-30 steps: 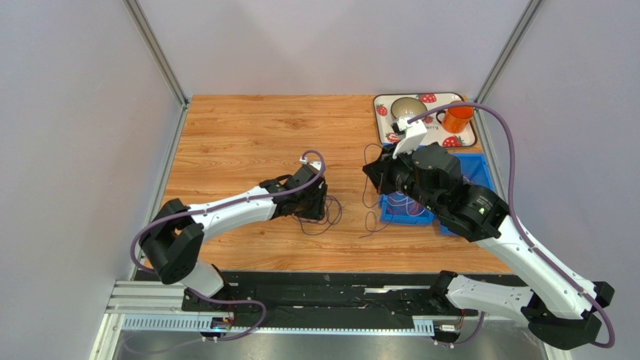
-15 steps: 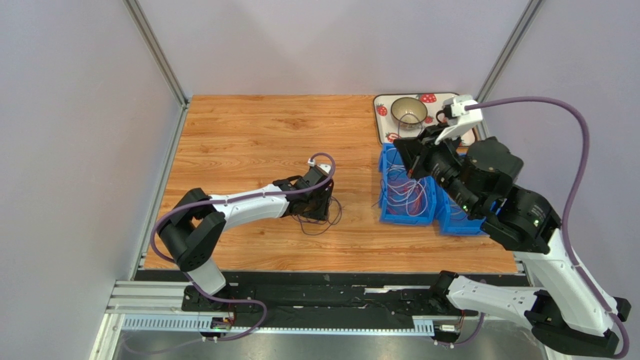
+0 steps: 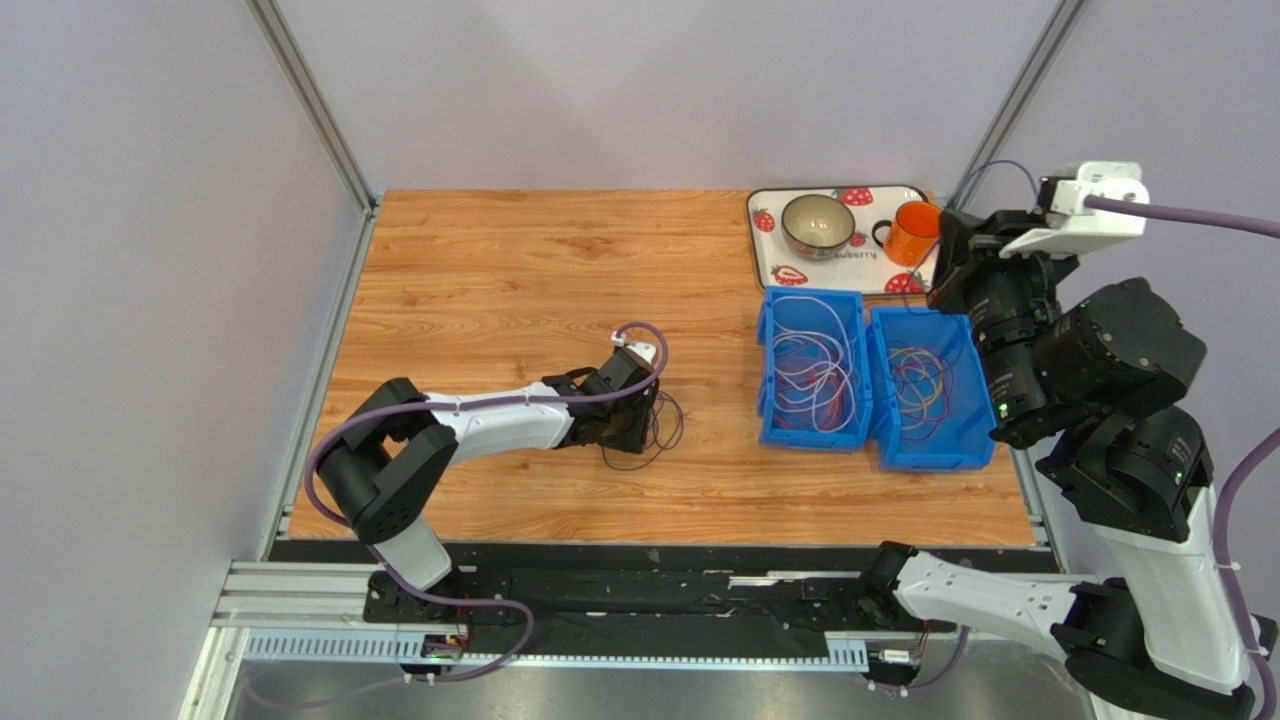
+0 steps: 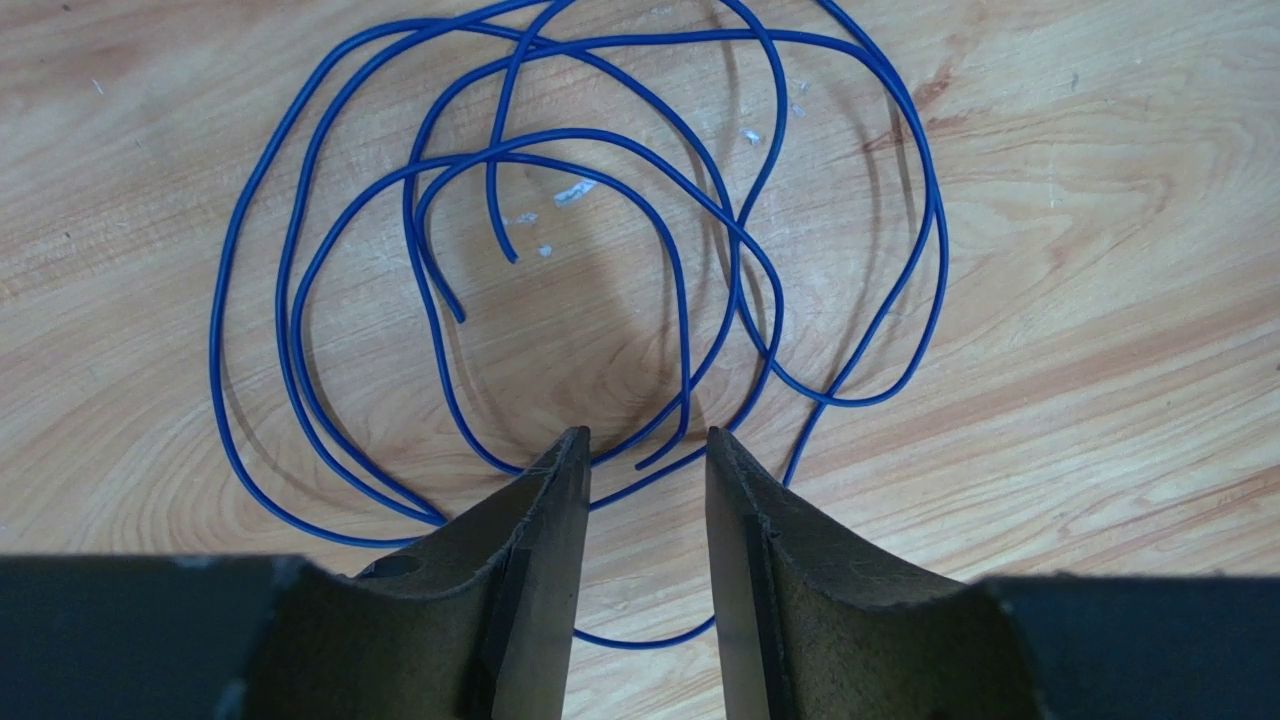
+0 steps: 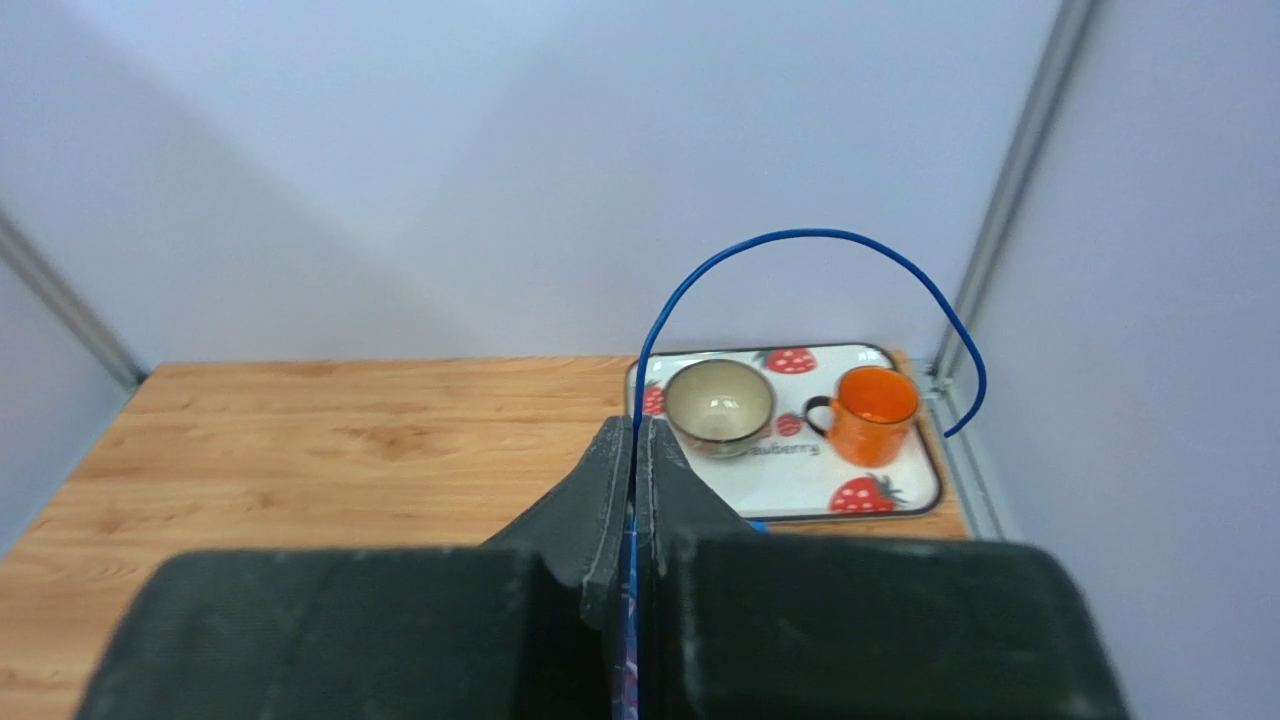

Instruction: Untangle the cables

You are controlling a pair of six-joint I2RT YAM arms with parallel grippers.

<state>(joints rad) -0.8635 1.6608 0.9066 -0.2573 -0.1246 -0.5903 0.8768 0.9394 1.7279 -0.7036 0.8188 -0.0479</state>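
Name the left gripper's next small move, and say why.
Probably close. The left gripper has its jaws apart, low over the blue cable coiled on the table. Strands run between its fingertips, so shutting should pinch one.

This is looking like a robot lab: grey panels (image 3: 150, 300) and aluminium posts (image 3: 308, 98) are enclosing the wooden bench (image 3: 511, 270).

Light: bright, even, from overhead.
Shadows: faint and soft beside the blue cable (image 4: 684, 300) on the counter (image 4: 1052, 375).
Focus: left wrist view crisp; right tool (image 5: 631, 443) slightly soft up close.
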